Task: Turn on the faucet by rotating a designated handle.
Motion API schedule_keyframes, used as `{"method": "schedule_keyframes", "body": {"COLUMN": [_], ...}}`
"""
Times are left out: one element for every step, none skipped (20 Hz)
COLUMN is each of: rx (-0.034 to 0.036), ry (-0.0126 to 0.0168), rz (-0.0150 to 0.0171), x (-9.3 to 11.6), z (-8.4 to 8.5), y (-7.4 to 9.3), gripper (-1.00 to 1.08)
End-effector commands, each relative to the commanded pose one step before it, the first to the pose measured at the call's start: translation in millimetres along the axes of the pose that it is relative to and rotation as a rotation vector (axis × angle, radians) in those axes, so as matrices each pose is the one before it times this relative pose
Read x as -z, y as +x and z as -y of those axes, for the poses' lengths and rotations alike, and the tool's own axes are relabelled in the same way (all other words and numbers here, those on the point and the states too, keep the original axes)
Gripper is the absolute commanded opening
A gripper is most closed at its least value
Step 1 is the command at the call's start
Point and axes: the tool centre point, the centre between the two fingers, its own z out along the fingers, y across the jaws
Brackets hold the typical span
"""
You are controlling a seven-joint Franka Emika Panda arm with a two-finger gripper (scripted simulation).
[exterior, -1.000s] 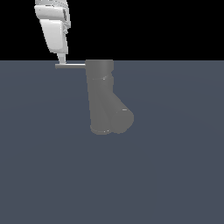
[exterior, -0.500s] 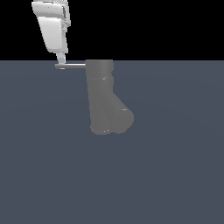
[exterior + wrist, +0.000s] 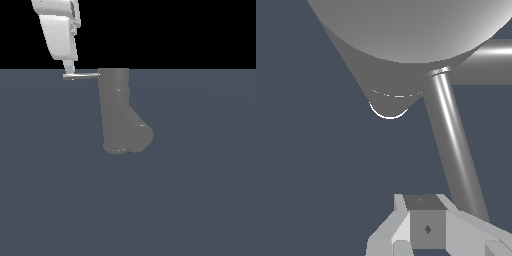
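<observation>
Here, the thin straight light-grey metal rod handle (image 3: 82, 75) is projecting sideways from the top of the matte grey upright cylindrical faucet (image 3: 114, 107), pointing toward the exterior view's left. The faucet is standing on the flat slate-blue floor (image 3: 200, 190), roughly midway across it and well in front of its far edge, with its thick angled spout (image 3: 134, 134) ending in a rounded tip toward the exterior view's right. In the wrist view the handle (image 3: 453, 145) is running from the faucet body (image 3: 406, 30) out to the fingertips.

The rod is looking stiff, smooth and probably slippery, so I judge it will pivot about the faucet's top rather than bend. Its free end is the best place to push or hold, giving the longest lever.

The white robot gripper (image 3: 70, 74) is hanging down at that outer end, its fingertips (image 3: 426, 227) seeming to touch the rod. Whether its fingers are apart or clamped together on the rod, I cannot tell.

No containers are showing anywhere, and nothing is flowing from the spout.
</observation>
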Motion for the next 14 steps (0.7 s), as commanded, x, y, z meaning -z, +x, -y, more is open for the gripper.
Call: {"method": "schedule_keyframes", "body": {"rx": [-0.00161, 0.0, 0.0, 0.0, 0.0, 0.0, 0.0, 0.0, 0.0, 0.0, 0.0, 0.0, 0.0104, 0.0], "ry": [-0.00876, 0.0, 0.0, 0.0, 0.0, 0.0, 0.0, 0.0, 0.0, 0.0, 0.0, 0.0, 0.00616, 0.0], "rz": [-0.00204, 0.0, 0.0, 0.0, 0.0, 0.0, 0.0, 0.0, 0.0, 0.0, 0.0, 0.0, 0.00055, 0.0], "x": [0.0, -0.01, -0.01, -0.01, 0.0, 0.0, 0.0, 0.0, 0.0, 0.01, 0.01, 0.0, -0.1, 0.13], "z": [-12.32, -3.21, -3.22, -3.24, -3.25, -3.26, -3.28, -3.29, -3.3, -3.31, -3.32, 0.0, 6.08, -3.05], "y": [1.2, 0.17, 0.17, 0.17, 0.17, 0.18, 0.18, 0.18, 0.18, 0.18, 0.18, 0.0, -6.03, 2.95], "gripper": [-1.0, -1.0, -1.0, -1.0, -1.0, -1.0, -1.0, -1.0, -1.0, -1.0, -1.0, -1.0, -1.0, -1.0]}}
